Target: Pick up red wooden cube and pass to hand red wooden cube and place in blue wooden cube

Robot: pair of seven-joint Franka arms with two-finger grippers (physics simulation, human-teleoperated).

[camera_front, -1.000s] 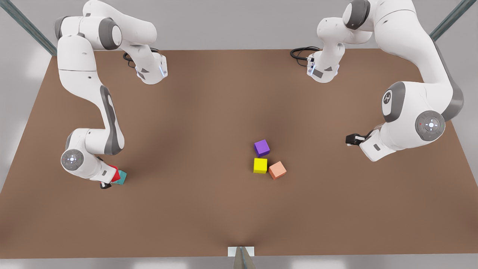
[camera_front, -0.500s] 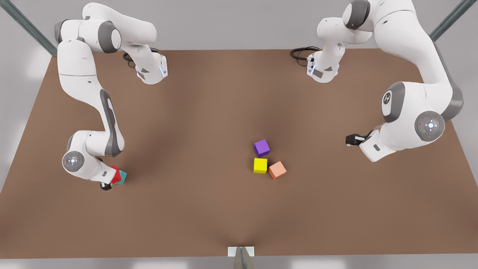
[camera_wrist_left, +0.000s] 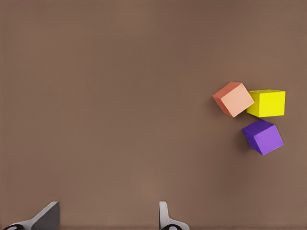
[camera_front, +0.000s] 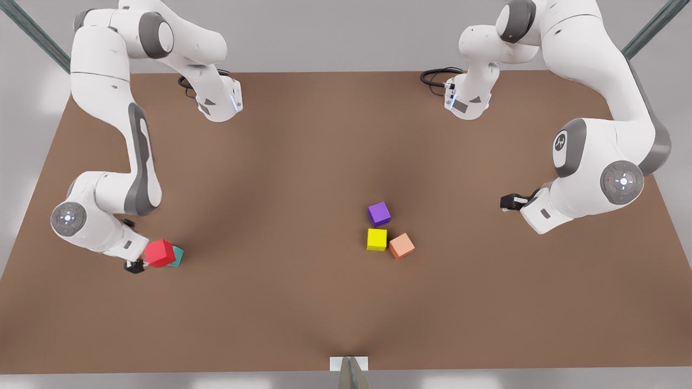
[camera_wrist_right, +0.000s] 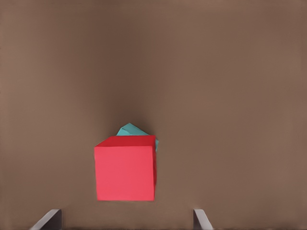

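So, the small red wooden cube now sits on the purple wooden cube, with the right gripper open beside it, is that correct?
Not quite: the small red wooden cube sits on the teal-blue wooden cube, not the purple one, as the right wrist view shows. The purple wooden cube lies apart, mid-table. The right gripper is indeed open beside the red cube.

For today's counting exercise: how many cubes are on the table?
5. The red cube sits on the teal cube at the front view's left; the purple cube, yellow cube and salmon cube cluster near centre.
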